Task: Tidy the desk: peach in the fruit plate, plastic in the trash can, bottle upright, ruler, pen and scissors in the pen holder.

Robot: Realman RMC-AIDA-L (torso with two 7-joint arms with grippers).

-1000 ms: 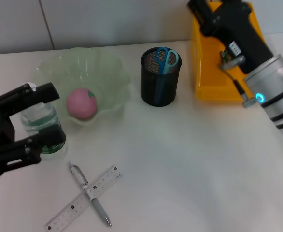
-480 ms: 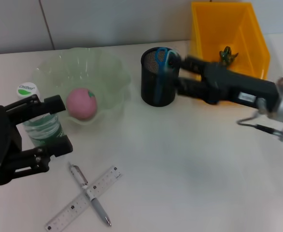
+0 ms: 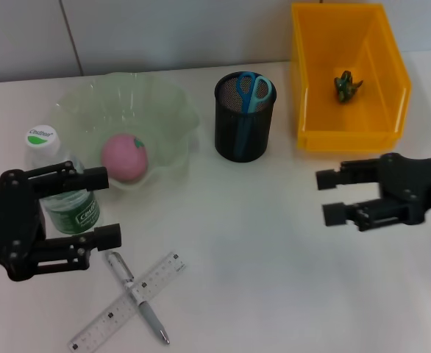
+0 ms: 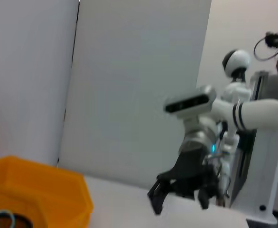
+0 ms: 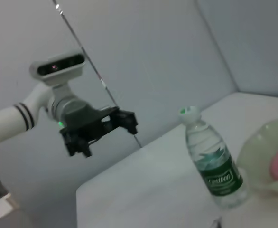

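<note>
Since a moment ago the bottle (image 3: 59, 180) stands upright on the table beside the plate (image 3: 171, 110), and the left gripper (image 3: 101, 207) has come down a little, jaws spread and empty. Meanwhile the right gripper (image 3: 329, 197), also spread and empty, has swung from the trash can (image 3: 351, 136), where the plastic (image 3: 346, 84) lies, to hover low over the table. With the peach (image 3: 124, 156) plated and scissors (image 3: 251, 90) in the holder (image 3: 243, 136), only the ruler (image 3: 101, 318) and pen (image 3: 153, 320), crossed near the left gripper, seem left.

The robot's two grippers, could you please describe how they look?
Both the left gripper and the right gripper are matte black, with two straight, blocky fingers on angular linkages. In the wrist views each sits on a silvery-grey wrist with a small lit indicator, below a white arm with dark bands and a grey camera bar.
</note>
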